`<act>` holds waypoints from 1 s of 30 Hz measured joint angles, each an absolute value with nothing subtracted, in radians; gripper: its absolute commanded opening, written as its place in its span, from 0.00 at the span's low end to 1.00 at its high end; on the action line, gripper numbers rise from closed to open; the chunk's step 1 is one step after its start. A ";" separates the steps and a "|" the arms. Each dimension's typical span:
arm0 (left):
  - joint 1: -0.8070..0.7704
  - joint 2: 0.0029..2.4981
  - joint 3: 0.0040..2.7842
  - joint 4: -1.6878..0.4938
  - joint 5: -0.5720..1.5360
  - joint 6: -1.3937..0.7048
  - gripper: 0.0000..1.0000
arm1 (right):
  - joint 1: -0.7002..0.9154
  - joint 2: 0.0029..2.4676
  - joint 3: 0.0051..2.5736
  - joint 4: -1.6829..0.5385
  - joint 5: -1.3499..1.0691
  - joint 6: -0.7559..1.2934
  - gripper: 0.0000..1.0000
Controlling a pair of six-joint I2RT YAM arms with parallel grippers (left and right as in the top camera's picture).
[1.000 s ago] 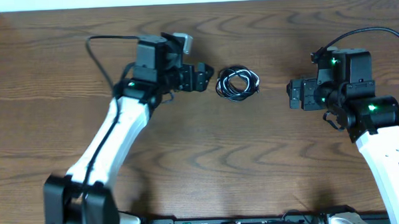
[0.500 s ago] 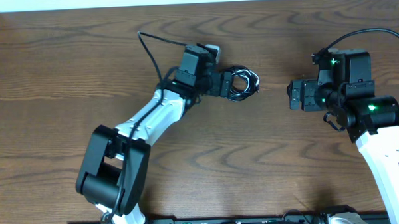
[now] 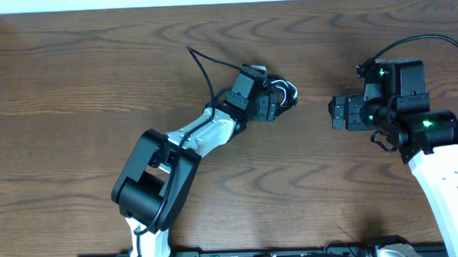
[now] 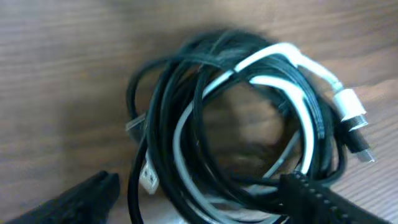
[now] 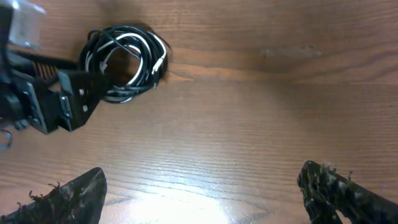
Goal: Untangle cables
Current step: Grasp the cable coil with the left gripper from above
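A tangled coil of thin black and white cables (image 3: 285,92) lies on the dark brown wooden desk (image 3: 75,88), towards 12 o'clock from the desk's middle in the overhead view. The thin black cord (image 4: 163,118) runs round in several loose loops that make a rough ring. The thin white cord (image 4: 303,109) winds through those loops, passing over some black strands and under others. In the left wrist view a white barrel plug with a metal tip (image 4: 349,107) sticks out of the ring at 3 o'clock, and a small silvery plug end (image 4: 147,177) shows at 8 o'clock.

The left gripper (image 3: 272,105) sits at the coil's 8 o'clock edge with its jaws open, a black fingertip (image 4: 81,199) on either side of the ring's lower arc. Whether they touch the cords cannot be told. The right gripper (image 3: 337,112) hangs at 3 o'clock of the coil, well apart from it, jaws spread wide and holding nothing.
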State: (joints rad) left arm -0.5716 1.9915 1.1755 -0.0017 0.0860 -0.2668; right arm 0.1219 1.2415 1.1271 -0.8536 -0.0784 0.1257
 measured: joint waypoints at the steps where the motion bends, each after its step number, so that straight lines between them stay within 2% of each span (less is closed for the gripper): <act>1: -0.572 1.993 1.176 -0.018 0.084 -0.271 0.48 | 0.122 1.242 1.127 -0.854 -0.078 0.126 0.96; 3: -0.572 1.993 1.176 -0.054 0.076 -0.269 0.20 | 0.122 1.242 1.127 -0.854 -0.078 0.126 0.96; 4: -0.572 1.993 1.176 -0.068 0.076 -0.268 0.11 | 0.122 1.242 1.127 -0.854 -0.078 0.126 0.96; 5: -0.572 1.991 1.177 -0.091 0.075 -0.274 0.08 | 0.122 1.242 1.127 -0.854 -0.079 0.126 0.97; 13: -0.572 1.915 1.179 -0.270 0.091 -0.269 0.07 | 0.122 1.242 1.127 -0.854 -0.093 0.126 0.99; 18: -0.571 1.807 1.179 -0.293 0.196 -0.269 0.07 | 0.122 1.250 1.127 -0.854 -0.165 0.126 0.99; 25: -0.571 1.724 1.179 -0.332 0.341 -0.282 0.07 | 0.122 1.344 1.125 -0.822 -0.224 0.124 0.88; 30: -0.572 1.725 1.179 -0.359 0.378 -0.289 0.08 | 0.123 1.445 1.124 -0.755 -0.278 0.125 0.85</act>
State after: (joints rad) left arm -0.5716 1.7248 1.1790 -0.3592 0.3779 -0.2890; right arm 0.1234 1.4452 1.1236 -0.7547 -0.2783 0.1249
